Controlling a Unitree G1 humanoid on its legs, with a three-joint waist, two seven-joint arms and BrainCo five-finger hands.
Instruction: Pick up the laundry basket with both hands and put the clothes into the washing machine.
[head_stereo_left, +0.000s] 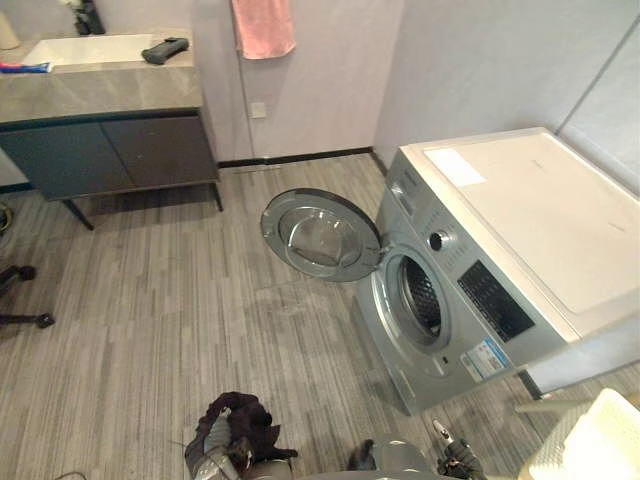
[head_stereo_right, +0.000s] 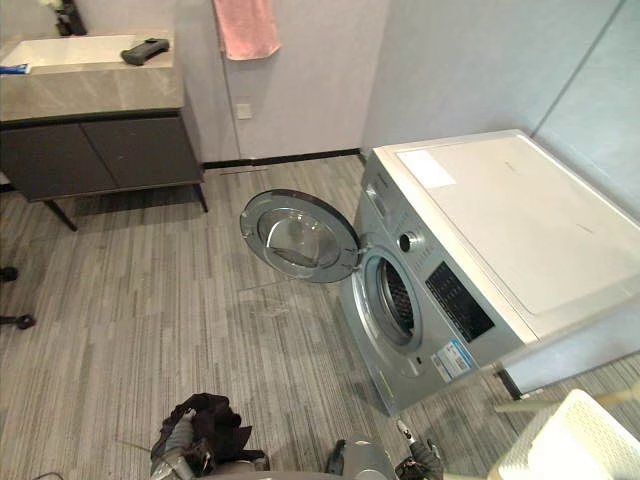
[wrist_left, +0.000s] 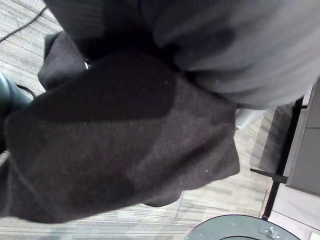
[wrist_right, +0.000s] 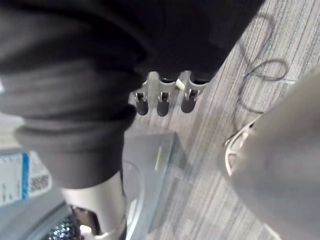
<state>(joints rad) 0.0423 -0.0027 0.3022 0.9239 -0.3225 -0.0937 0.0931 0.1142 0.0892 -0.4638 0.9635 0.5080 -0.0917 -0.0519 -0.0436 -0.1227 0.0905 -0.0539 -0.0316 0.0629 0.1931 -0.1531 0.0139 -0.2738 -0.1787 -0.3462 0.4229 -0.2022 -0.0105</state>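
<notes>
While the left robot hand (head_stereo_left: 208, 445) sits low on your left with its fingers curled into a bunch of dark clothes (head_stereo_left: 243, 415), the load appears to be held clear of the floor (head_stereo_left: 150, 320). Its own wrist view is blanketed by that cloth, so you cannot confirm the depth of grip there.

Right robot hand (wrist_right: 161, 92): fingers (wrist_right: 186, 95) straight and relaxed, nothing between them and the thumb, hanging just before the washer front. Finding: one hand loaded, one empty.

Step in hand, by my judgement: the transfer stage, with clothes in hand and bound for the washer (head_stereo_left: 470, 290). The basket (head_stereo_left: 590, 445) stands to the right of the machine, apart from both hands. Whether anything is in it cannot be told.

Washer status: door (head_stereo_left: 320, 235) swung wide open toward the left, drum mouth (head_stereo_left: 420, 298) unobstructed. The clothes are well short of that mouth and to its left.

The next move calls for you to bring the left arm forward and to the right, past the door's lower edge. Carry the bunch into the mouth before the fingers let go. Risk noted: trailing cloth may snag on the door or drop short onto the floor.
</notes>
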